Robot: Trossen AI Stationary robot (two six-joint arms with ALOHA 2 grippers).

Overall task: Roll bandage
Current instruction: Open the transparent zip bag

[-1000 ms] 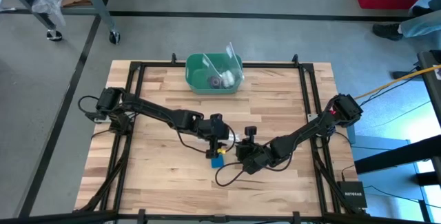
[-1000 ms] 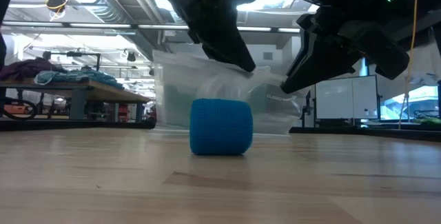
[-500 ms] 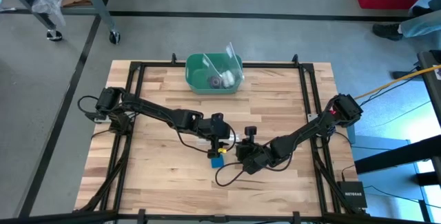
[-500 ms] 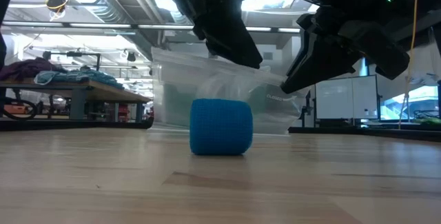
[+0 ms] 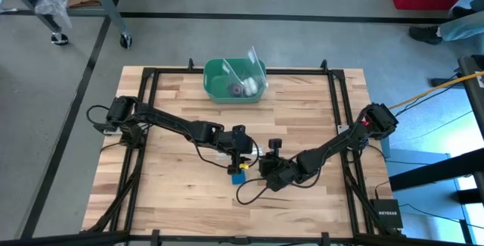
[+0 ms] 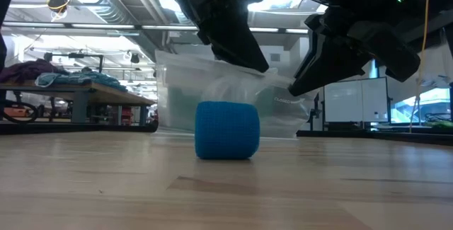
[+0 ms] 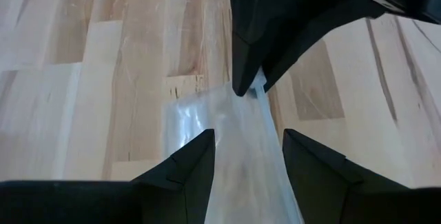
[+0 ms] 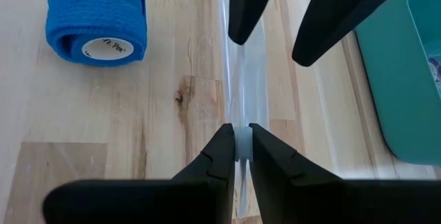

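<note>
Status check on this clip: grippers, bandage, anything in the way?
Right gripper shut on clear plastic bag. Left gripper open over same bag. Bandage rolled, lying free on table. Nothing blocking it.

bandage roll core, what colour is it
White, inside the bright blue bandage; the right wrist view shows it best.

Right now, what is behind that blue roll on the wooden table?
Behind the bright blue rolled fabric bandage stands a clear plastic bag, pinched by the right tool while the left tool is open around it. The roll covers the bag's lower middle.
</note>
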